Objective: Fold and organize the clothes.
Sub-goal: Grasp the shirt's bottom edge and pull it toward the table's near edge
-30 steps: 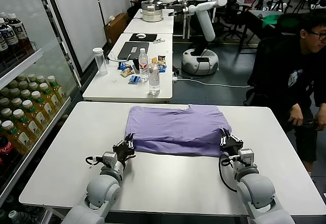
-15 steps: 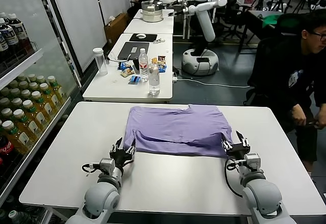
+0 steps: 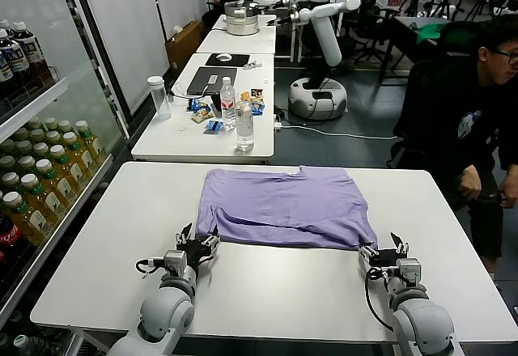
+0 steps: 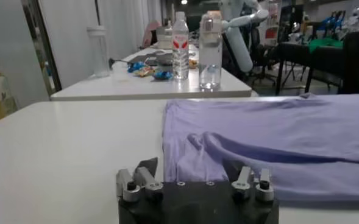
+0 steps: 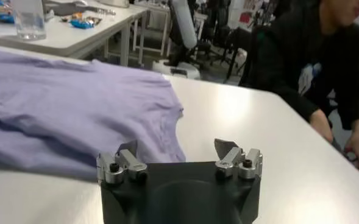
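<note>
On the white rectangular table (image 3: 97,243), the folded lavender thin-fabric T-shirt (image 3: 283,204) lies flat at centre. The left gripper (image 3: 197,243) and right gripper (image 3: 384,250) rest at its near corners, jaws wide, holding nothing.

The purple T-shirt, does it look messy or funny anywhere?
A little. The purple T-shirt lies folded on the white table, but its near edge is uneven and rumpled by the left gripper. Nothing is torn or spilled.
</note>
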Tool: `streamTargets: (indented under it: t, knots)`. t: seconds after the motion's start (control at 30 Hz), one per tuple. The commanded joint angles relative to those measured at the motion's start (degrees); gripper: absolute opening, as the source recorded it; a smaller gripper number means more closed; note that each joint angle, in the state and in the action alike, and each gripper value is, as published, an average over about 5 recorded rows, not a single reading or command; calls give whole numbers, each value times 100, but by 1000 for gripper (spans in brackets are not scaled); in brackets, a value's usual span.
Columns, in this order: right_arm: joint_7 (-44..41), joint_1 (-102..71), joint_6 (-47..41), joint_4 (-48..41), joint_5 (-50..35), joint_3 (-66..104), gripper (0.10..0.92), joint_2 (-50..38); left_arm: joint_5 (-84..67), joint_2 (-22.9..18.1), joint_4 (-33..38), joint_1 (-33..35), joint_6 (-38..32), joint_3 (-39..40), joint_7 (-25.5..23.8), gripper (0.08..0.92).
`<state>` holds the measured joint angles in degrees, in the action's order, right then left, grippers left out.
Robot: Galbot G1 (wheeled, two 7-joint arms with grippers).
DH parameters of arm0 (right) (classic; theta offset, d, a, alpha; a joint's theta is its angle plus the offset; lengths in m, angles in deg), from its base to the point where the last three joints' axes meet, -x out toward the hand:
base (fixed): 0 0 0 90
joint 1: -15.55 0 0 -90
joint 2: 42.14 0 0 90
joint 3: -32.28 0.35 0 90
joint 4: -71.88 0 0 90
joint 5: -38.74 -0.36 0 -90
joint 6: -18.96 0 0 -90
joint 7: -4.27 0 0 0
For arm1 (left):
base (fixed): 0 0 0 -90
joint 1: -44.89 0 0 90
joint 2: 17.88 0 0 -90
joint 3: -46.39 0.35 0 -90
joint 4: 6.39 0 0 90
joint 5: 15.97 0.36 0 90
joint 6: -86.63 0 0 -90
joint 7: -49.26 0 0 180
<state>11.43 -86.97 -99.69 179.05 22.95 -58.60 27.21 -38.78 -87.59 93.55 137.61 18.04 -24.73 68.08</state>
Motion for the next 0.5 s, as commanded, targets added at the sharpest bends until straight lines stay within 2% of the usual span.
streamTargets:
  t: [0.03,0.5]
  knots:
    - [21,3,-102,-103,-89,-39,716,-3,-113,-3,-229,-93,33,3,14,560]
    - [-32,27,-44,-35,-260,-118,309,-26,-549,41,1,37,174,14,-89,148]
